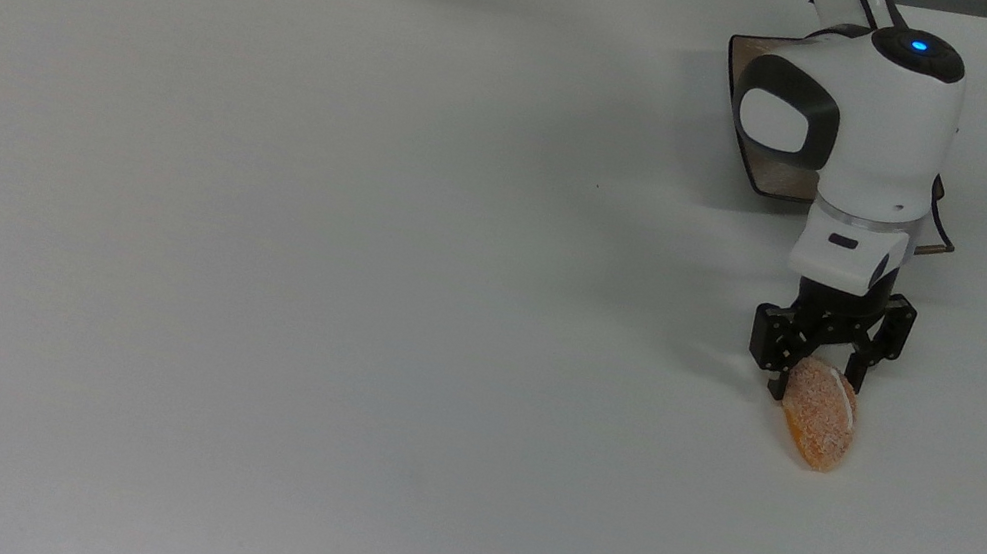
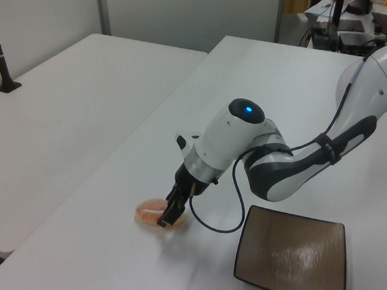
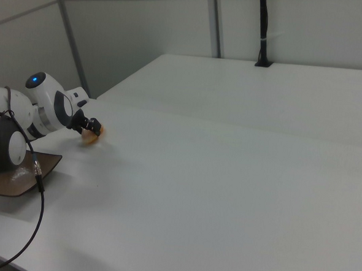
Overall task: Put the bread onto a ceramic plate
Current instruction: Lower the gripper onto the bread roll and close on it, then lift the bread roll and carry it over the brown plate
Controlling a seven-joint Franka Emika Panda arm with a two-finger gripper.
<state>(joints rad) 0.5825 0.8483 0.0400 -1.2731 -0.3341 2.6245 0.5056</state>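
Arm bent low over table [image 1: 250, 275], jaws [image 1: 816, 375] spread astride bread [image 1: 818, 426]

The desk [image 1: 299, 283] lies bare and white across most of the top view, wide open to pass over. Near the top view's right edge the bread [image 1: 818, 426] lies on the surface with the gripper [image 1: 816, 380] low over its near end, fingers [image 1: 776, 383] straddling it. Behind, the arm's white wrist hangs over part of the ceramic plate [image 2: 292, 262], and a black cable [image 2: 211, 218] loops down between them.
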